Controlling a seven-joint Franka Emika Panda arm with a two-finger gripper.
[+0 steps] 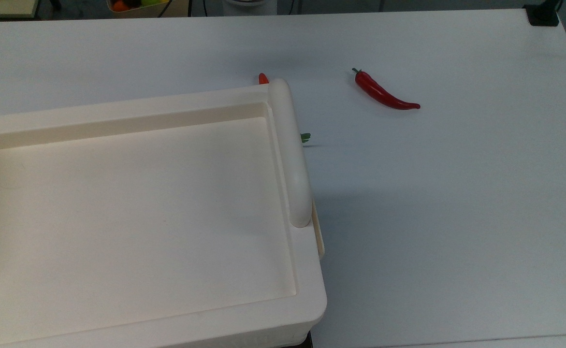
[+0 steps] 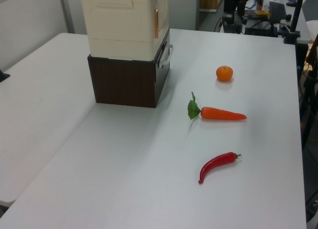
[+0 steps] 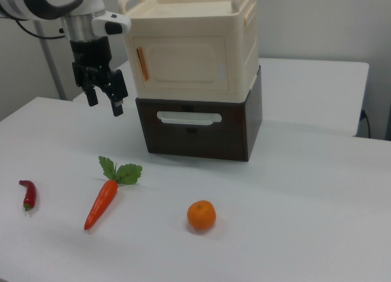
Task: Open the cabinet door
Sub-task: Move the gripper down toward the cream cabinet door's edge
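The cream-white cabinet (image 3: 189, 49) stands on a dark brown drawer box (image 3: 198, 132). Its recessed top (image 1: 133, 208) and thick rounded bar (image 1: 290, 150) show in the top view. The cabinet door (image 3: 186, 62) is the front panel with brown marks on its left edge in the right view, lying about flush with the front. A thin strip of the cabinet's side wall shows below the bar in the top view. My gripper (image 3: 105, 106) hangs to the right view's left of the cabinet, apart from it, open, with nothing between its fingers.
On the white table (image 3: 293, 233) in front of the cabinet lie a carrot (image 3: 102, 201), an orange (image 3: 201, 215) and a red chili (image 3: 28, 193). The chili (image 1: 384, 94) lies to the top view's right of the cabinet. The brown box has a white handle (image 3: 189, 117).
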